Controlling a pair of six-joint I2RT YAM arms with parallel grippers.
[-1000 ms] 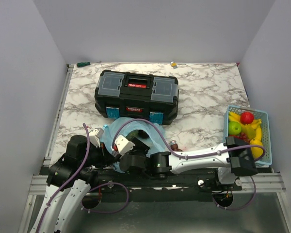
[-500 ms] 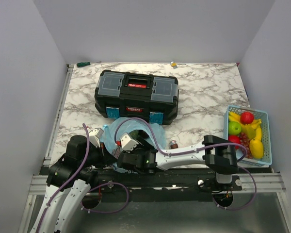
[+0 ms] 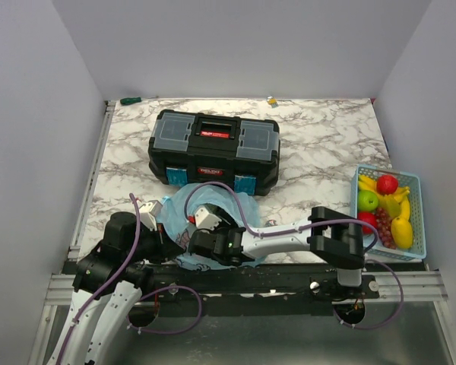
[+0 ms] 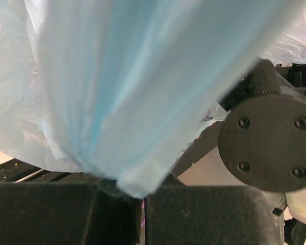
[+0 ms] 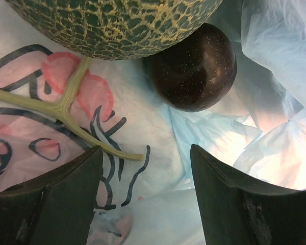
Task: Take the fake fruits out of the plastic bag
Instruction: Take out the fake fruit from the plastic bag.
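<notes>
The crinkly, translucent light-blue plastic bag [image 3: 184,204] (pink-and-black cartoon print) lies at the worktop [image 3: 327,152] near edge. The left gripper [image 4: 138,199] pinches its fold and the right gripper [image 5: 145,168] gapes inside. The red labels on the toolbox [image 3: 214,148] are unreadable.

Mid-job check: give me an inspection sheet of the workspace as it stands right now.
Surface: marble-pattern table, arms at its near edge.
Job's things: plastic bag at the near edge between the arms; inside lie a netted melon and a dark round fruit.
Clutter: black toolbox behind the bag; mesh basket with several fruits at the right edge; small green item and small yellow item at the far edge.
End effectors: left end effector shut on a fold of the bag; right end effector open inside the bag, holding nothing.
Cables: purple cable loops over the bag.
Surroundings: plain grey walls.
</notes>
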